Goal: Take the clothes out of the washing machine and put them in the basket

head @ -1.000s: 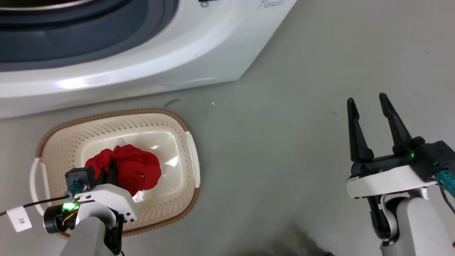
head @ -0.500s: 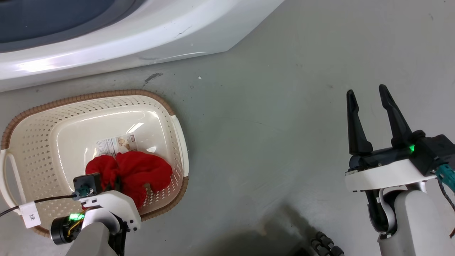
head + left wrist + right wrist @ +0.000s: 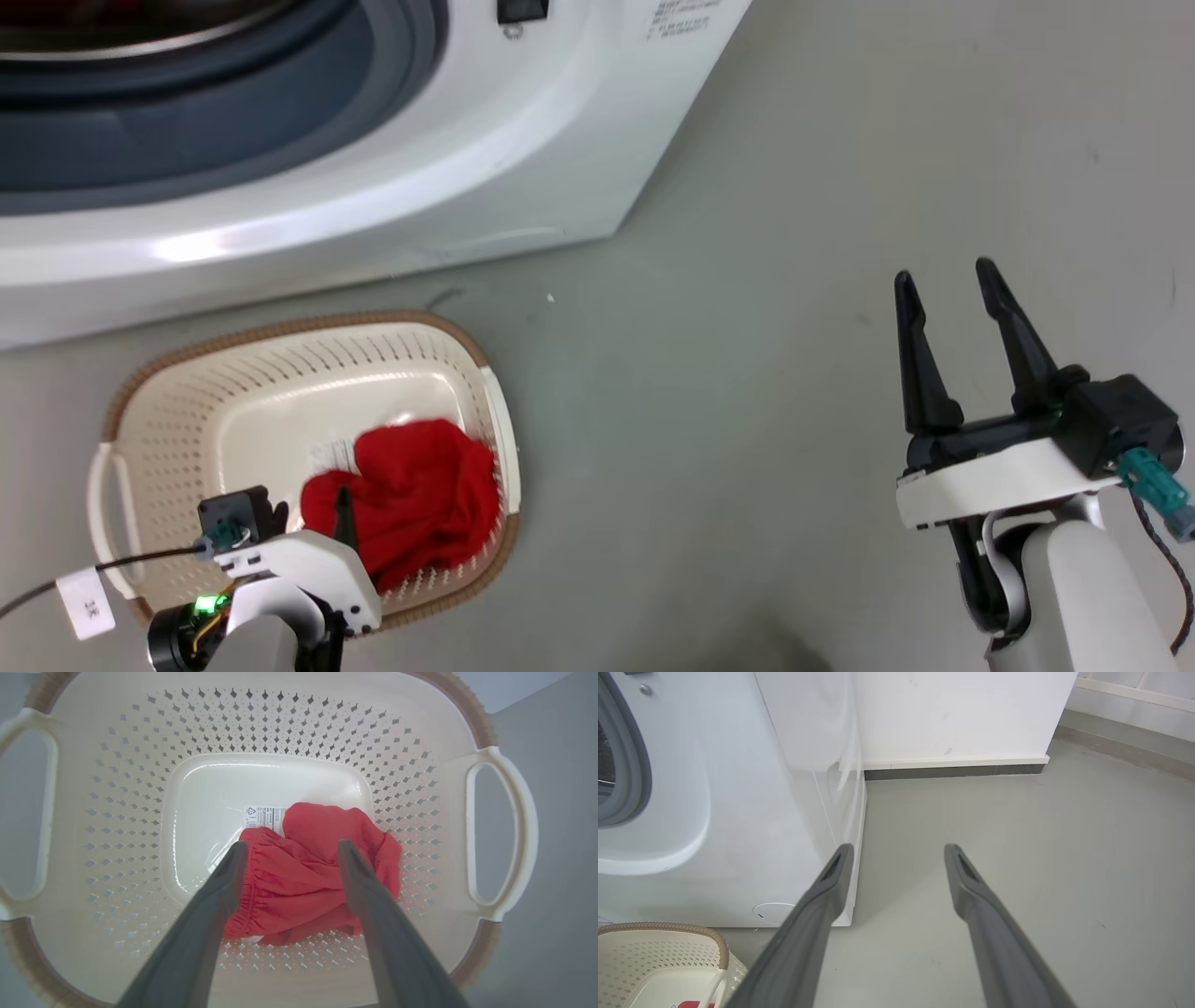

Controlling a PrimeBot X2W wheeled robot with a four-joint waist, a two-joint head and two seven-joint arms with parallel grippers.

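The head camera has swung since half a second ago, so the washer's (image 3: 373, 205) porthole is back at the top; the basket (image 3: 280, 329) sits on the floor (image 3: 747, 373) just before the washer. The clothes (image 3: 299, 886) were then bunched round the fingers of the left tool (image 3: 293, 845); now they lie loose on the basket's bottom, toward its right wall in the head view, partly over the label (image 3: 261, 816). The left tool hangs above them, fingers spread, released; whether the tips touch the cloth I cannot tell. The right tool (image 3: 943, 275) is as before: spread, empty, over the floor, well apart from the basket.
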